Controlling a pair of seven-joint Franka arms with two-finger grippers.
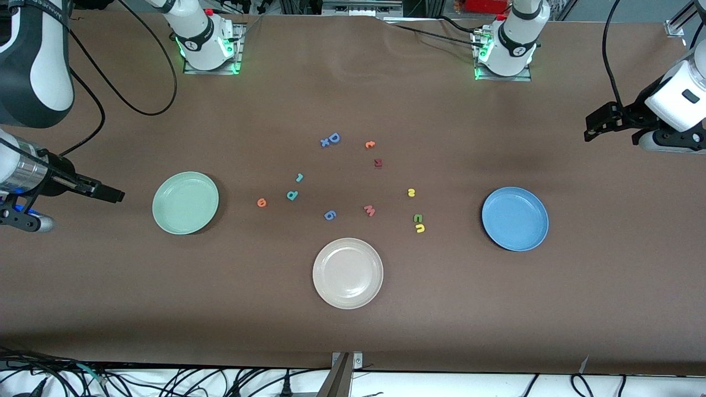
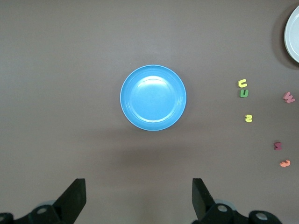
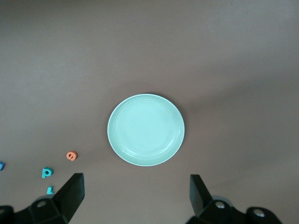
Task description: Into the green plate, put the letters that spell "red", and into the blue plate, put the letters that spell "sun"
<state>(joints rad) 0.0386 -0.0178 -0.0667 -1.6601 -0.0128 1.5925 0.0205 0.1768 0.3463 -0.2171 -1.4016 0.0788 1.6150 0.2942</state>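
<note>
Letters of soft foam lie scattered mid-worktop (image 1: pixel 353 99), none yet in a plate: the teal "r" (image 1: pixel 299 177), teal "d" (image 1: pixel 292 195) and orange "e" (image 1: pixel 261 203) sit toward the green plate (image 1: pixel 185 202), while the yellow "s" (image 1: pixel 411 192), green "n" (image 1: pixel 418 218) and yellow "u" (image 1: pixel 420 228) sit toward the blue plate (image 1: pixel 515 218). Both smooth, raised-rim plates are empty. The right gripper (image 3: pixel 133 193) hangs high above the green plate and the left gripper (image 2: pixel 138 198) above the blue plate, fingers spread wide and holding nothing, probably staged for sorting.
</note>
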